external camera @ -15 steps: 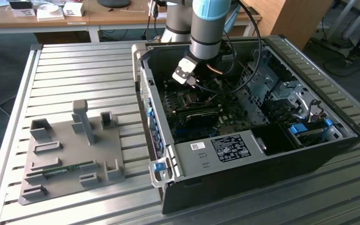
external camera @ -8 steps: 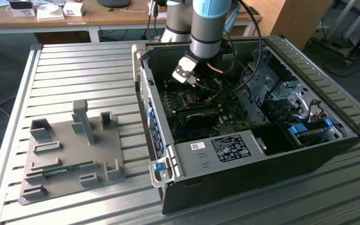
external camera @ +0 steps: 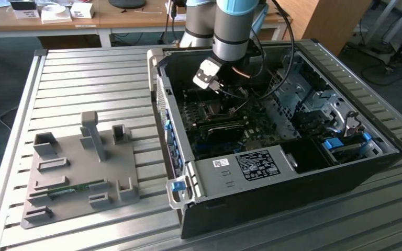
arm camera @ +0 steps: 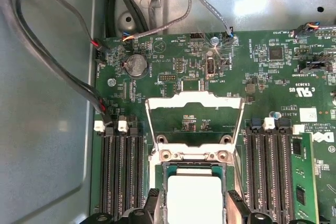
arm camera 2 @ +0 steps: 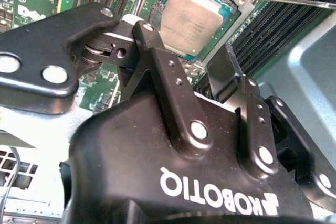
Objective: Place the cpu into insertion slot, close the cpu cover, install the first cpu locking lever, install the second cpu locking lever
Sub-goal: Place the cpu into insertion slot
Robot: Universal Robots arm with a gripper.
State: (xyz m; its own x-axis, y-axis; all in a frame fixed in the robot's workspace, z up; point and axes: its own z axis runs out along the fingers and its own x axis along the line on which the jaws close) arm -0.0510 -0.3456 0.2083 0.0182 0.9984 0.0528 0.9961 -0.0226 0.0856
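One step of four looks done from my remote desk. At the exterior view's left, a grey fixture tray [external camera: 75, 209] sits on the slatted aluminium table [external camera: 89, 78], with a green circuit strip [external camera: 68, 190] lying in one of its slots. At that view's right, the open computer case [external camera: 278, 193] holds the green motherboard [arm camera: 273, 77], and the arm [external camera: 232, 31] reaches down into it.

In both wrist views the cpu [arm camera 2: 191, 17] lies flat in its socket [arm camera 2: 227, 10], square to the frame, with banks of memory slots [arm camera: 121, 171] on either side. The gripper [arm camera: 193, 196] hangs close over it, its fingers [arm camera: 152, 203] spread wide to either side of the chip and carrying nothing. Whether the pads touch the chip's edges I cannot tell. The cpu cover [arm camera: 194, 98] lies swung open, and its window shows bare board, not the chip. A thin steel rod [arm camera 2: 299, 1], which I take for a locking lever, stands away from the socket.

My read is that the placing is at its close, the cover is not yet shut and neither lever is latched. Shutting the cover would call for the fingers to be lifted clear of the chip. A gentle push on the cover's free edge would then bring the plate down flat without nudging the cpu.
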